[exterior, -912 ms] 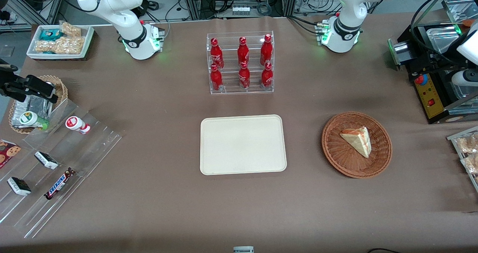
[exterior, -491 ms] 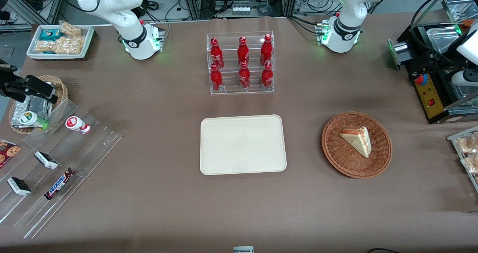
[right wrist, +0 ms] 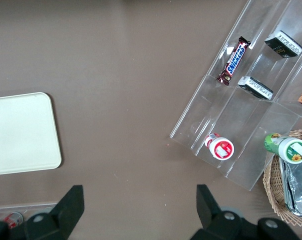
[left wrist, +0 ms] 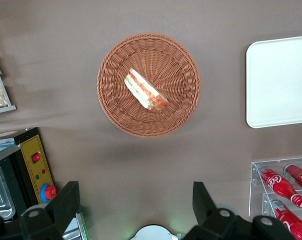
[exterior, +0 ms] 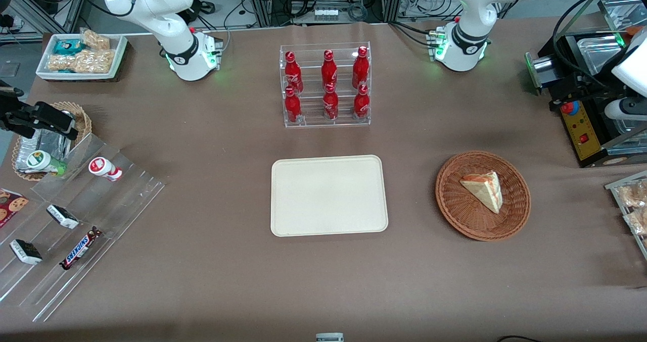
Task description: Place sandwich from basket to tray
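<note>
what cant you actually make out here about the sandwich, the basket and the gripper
- The gripper: in the front view it is dark against the black machine; the left wrist view shows its fingers spread, high above the basket.
- The sandwich: its underside is hidden against the basket weave in both views.
- The sandwich's wrap: too small to tell in either view.
- The tray: cut off by the wrist view's edge.

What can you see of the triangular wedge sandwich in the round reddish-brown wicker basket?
The triangular wedge sandwich has pale bread with orange-pink filling layers along its cut face. It lies on its side near the middle of the round reddish-brown wicker basket, touching only the weave. The open gripper is high above the table, well clear of it.
</note>
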`<move>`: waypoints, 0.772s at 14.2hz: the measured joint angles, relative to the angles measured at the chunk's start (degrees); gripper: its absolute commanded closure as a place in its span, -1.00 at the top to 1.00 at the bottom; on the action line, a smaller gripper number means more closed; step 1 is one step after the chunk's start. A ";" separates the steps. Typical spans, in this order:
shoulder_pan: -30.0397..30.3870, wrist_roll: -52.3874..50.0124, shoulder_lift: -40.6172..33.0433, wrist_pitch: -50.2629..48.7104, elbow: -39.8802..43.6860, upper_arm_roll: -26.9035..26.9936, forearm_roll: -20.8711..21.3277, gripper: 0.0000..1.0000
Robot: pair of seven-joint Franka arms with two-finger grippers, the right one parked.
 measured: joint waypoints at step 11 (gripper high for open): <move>0.04 -0.03 7.61 17.92 -16.60 0.10 0.01 1.00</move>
